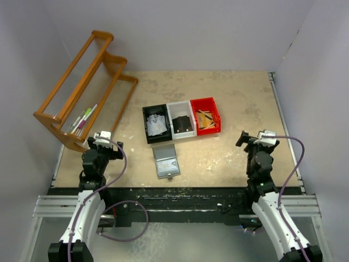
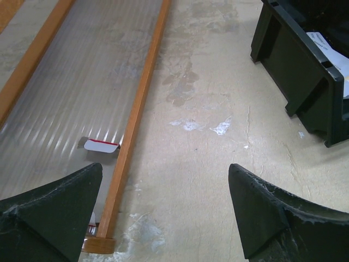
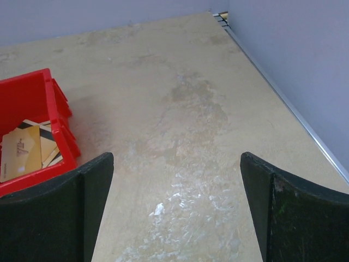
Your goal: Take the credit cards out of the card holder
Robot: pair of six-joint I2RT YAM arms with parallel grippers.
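Flat slate-grey card holder (image 1: 166, 161) lies seemingly open, paler inside.

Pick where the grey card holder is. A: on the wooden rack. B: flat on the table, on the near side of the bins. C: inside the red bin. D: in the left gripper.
B: the card holder lies on the bare table, just nearer the arms than the black bin.

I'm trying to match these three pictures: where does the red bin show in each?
Top: red bin near the centre, slightly right.
Left wrist: not in it; only the black bin, upper right.
Right wrist: left edge, tan pieces inside.
Shared landmark: the scuffed tan table.
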